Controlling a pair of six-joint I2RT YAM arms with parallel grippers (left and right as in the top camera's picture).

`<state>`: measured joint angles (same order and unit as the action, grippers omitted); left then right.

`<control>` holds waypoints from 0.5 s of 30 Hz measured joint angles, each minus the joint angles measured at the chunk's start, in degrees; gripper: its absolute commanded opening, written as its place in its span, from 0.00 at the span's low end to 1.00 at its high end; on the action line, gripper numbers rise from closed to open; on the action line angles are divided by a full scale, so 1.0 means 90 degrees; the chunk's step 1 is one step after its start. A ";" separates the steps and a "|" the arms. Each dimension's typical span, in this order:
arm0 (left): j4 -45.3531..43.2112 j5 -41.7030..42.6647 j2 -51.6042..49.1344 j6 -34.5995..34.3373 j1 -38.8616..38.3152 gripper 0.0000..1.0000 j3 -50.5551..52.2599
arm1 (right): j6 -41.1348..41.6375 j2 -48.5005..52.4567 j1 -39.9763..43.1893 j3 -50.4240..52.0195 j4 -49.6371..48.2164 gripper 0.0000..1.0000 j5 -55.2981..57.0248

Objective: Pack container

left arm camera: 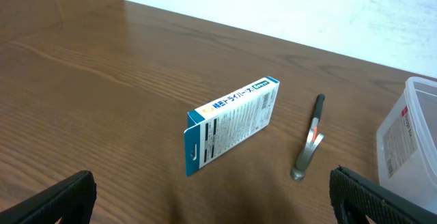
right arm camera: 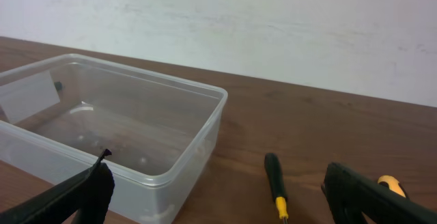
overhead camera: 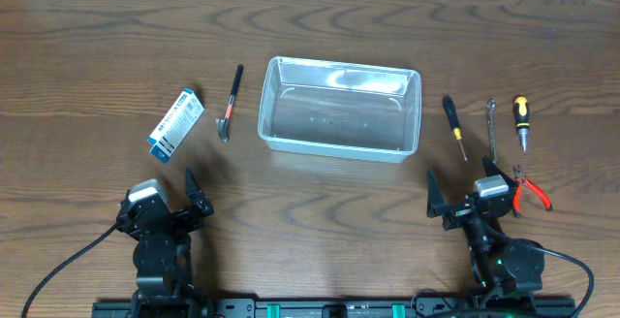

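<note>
The clear plastic container [overhead camera: 339, 108] sits empty at the table's middle; it also shows in the right wrist view [right arm camera: 116, 128] and at the edge of the left wrist view [left arm camera: 410, 142]. Left of it lie a small hammer [overhead camera: 231, 100] [left arm camera: 311, 142] and a blue-and-white cardboard box [overhead camera: 175, 124] [left arm camera: 229, 123]. Right of it lie a black-and-yellow screwdriver [overhead camera: 454, 124] [right arm camera: 275, 183], a wrench [overhead camera: 491, 129], a stubby yellow-and-black screwdriver [overhead camera: 521, 119] and red pliers [overhead camera: 530, 190]. My left gripper [overhead camera: 172, 197] [left arm camera: 212, 203] is open and empty near the front edge. My right gripper [overhead camera: 467, 197] [right arm camera: 218, 200] is open and empty.
The wooden table [overhead camera: 320, 37] extends behind the objects to a white wall [right arm camera: 273, 26]. Both arm bases sit at the front edge.
</note>
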<state>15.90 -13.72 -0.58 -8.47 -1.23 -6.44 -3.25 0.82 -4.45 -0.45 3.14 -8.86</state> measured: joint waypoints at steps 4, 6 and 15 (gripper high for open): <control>0.0000 -0.0002 0.0000 0.0000 0.0000 0.98 0.0000 | 0.0000 0.0000 0.0000 0.0000 0.0000 0.99 0.0000; -0.0002 -0.0002 0.0000 0.0000 0.0000 0.98 0.0000 | 0.0000 0.0000 0.0000 0.0000 0.0000 0.99 0.0000; -0.0002 -0.0002 0.0000 0.0000 0.0000 0.98 0.0000 | 0.0000 0.0000 0.0000 0.0000 0.0000 0.99 0.0000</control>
<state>15.88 -13.74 -0.58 -8.47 -1.23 -6.44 -3.25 0.82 -4.45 -0.45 3.14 -8.86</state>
